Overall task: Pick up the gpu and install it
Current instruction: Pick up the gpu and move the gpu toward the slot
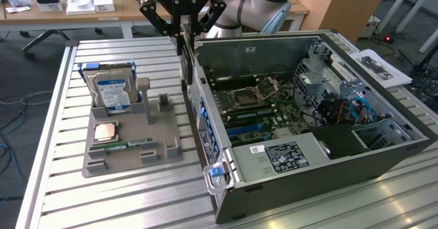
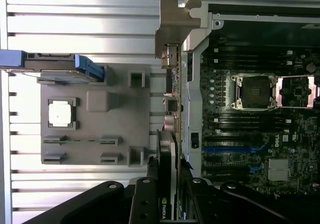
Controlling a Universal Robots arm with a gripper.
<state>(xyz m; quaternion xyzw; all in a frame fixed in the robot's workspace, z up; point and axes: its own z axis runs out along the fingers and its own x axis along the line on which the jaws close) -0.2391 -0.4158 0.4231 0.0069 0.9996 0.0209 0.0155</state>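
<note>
Exterior view: the gripper (image 1: 183, 33) is clamped on the gpu (image 1: 183, 57), which hangs on edge near the table's (image 1: 123, 201) far edge, just outside the open computer case (image 1: 308, 180); probably upright so its long edge can meet a slot. The grey holder (image 1: 133, 154), toward the table edge at the exterior view's left, carries a hard drive (image 1: 113, 90) upright, with a processor chip (image 1: 104, 131) lying flat and a memory stick (image 1: 126, 145) standing on its long edge.

Wrist view: the gripper (image 2: 168, 170) pinches the gpu (image 2: 166, 151) by its flat faces; inside the case, the motherboard's blue slot (image 2: 230, 148) lies bare.

Ribbed bare-metal table (image 1: 123, 198), matt grey plastic fixture (image 1: 126, 160), dark matt gpu (image 2: 166, 156), sheet-metal computer case (image 1: 342, 173), wooden desk (image 1: 68, 18).
</note>
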